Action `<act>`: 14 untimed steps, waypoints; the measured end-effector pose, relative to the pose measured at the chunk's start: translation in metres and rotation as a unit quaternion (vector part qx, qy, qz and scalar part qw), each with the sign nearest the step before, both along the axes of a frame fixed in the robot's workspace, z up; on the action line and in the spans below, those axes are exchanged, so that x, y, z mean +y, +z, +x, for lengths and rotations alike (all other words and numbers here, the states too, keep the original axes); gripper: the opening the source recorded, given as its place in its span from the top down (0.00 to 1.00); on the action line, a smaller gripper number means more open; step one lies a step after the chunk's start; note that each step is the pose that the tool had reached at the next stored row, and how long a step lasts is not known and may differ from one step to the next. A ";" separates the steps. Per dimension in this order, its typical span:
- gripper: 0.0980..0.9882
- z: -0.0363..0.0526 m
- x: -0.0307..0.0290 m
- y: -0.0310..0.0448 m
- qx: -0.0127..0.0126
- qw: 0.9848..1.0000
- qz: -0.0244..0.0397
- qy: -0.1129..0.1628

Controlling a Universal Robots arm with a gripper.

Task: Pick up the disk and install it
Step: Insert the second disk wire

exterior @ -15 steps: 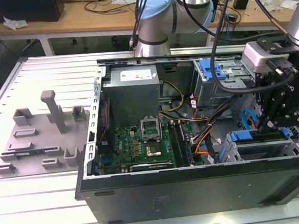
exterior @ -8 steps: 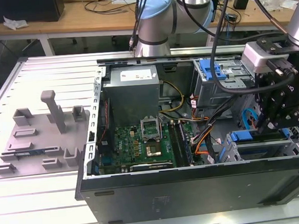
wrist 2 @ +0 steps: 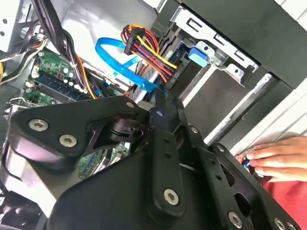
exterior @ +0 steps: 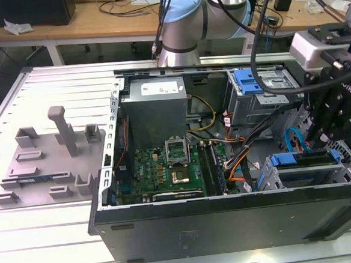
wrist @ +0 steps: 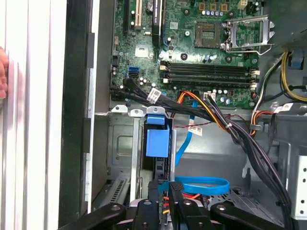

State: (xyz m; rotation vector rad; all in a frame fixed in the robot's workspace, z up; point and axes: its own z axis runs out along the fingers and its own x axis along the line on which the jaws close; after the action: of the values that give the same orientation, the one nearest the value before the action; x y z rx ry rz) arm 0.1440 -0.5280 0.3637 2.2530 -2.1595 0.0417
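Observation:
The disk point(exterior: 304, 160) is a silver drive with blue rails. It lies slotted in the drive cage at the front corner of the open computer case, on the exterior view's right. In the first wrist view its blue end tab point(wrist: 157, 140) sits in the cage mouth, and the second wrist view shows the same tab point(wrist 2: 197, 55). My black gripper point(exterior: 318, 141) hangs just above the disk's right end. Its fingertips point(wrist: 163, 189) are slightly apart with nothing between them, next to the blue and coloured cables point(wrist 2: 158, 98).
A grey tray point(exterior: 51, 158) with upright posts lies on the table at the exterior view's left. A second blue carrier point(exterior: 248, 81) sits in the upper bay. Cable bundles point(wrist: 225, 124) cross the case beside the cage. A person's hand point(wrist 2: 273, 160) rests at the case's outer edge.

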 end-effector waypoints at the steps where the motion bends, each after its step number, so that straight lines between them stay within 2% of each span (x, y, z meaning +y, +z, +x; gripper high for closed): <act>1: 0.85 -0.0012 0.0002 0.0026 0.000 1.000 0.000 0.000; 3: 0.85 -0.0050 0.0012 0.0081 -0.001 1.000 -0.001 0.000; 4: 0.85 -0.0098 0.0033 0.0132 -0.002 1.000 -0.003 0.000; 6: 0.86 -0.0135 0.0053 0.0161 -0.003 1.000 -0.005 0.000; 7: 0.94 -0.0163 0.0076 0.0174 -0.004 1.000 -0.007 0.000; 8: 0.99 -0.0178 0.0088 0.0175 -0.005 1.000 -0.008 0.000; 10: 0.99 -0.0199 0.0102 0.0175 -0.006 1.000 -0.009 0.000; 14: 0.99 -0.0203 0.0102 0.0175 -0.006 1.000 -0.009 0.000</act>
State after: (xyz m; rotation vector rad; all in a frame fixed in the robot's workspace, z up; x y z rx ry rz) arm 0.1237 -0.5178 0.3812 2.2491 -2.1558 0.0758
